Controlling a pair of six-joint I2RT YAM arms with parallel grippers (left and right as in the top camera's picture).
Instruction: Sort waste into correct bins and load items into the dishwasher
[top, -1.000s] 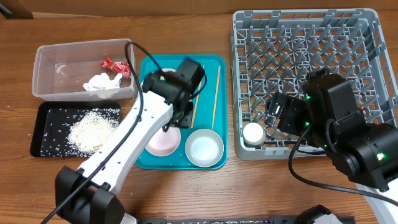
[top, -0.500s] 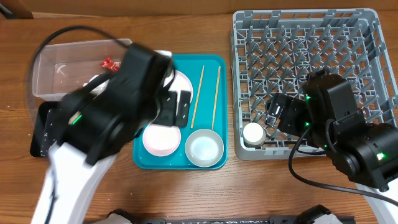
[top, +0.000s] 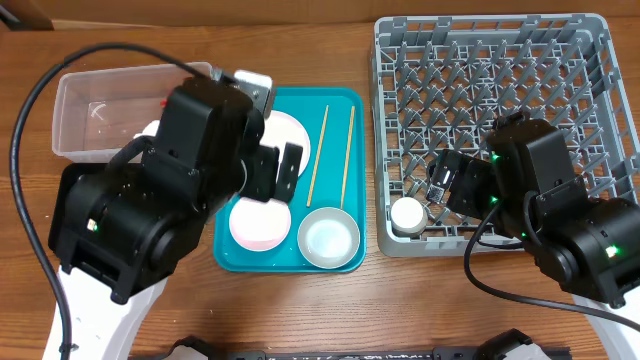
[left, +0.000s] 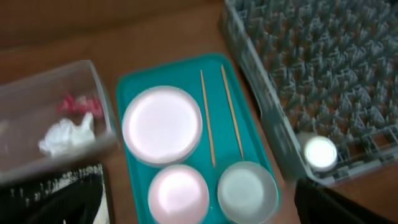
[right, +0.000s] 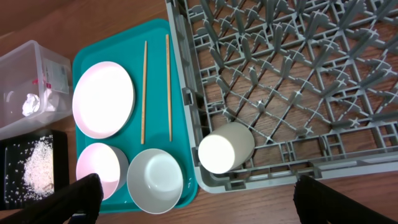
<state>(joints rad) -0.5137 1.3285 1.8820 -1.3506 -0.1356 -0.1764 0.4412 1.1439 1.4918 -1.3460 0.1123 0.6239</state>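
Observation:
My left gripper is open and empty, raised above the teal tray's left side; in the left wrist view its fingers frame the small plate and the bowl. The large plate and two chopsticks lie further back. The clear tub holds the red wrapper and the tissue. The black tray holds rice. My right gripper is open and empty above the rack's front left corner. The cup lies in the grey rack.
The teal tray sits between the tub and the rack. The raised left arm hides the black tray and part of the tub from overhead. The cup lies at the rack's front left corner.
My left arm has lifted up off the teal tray, empty. The dishes and the right arm have not moved.

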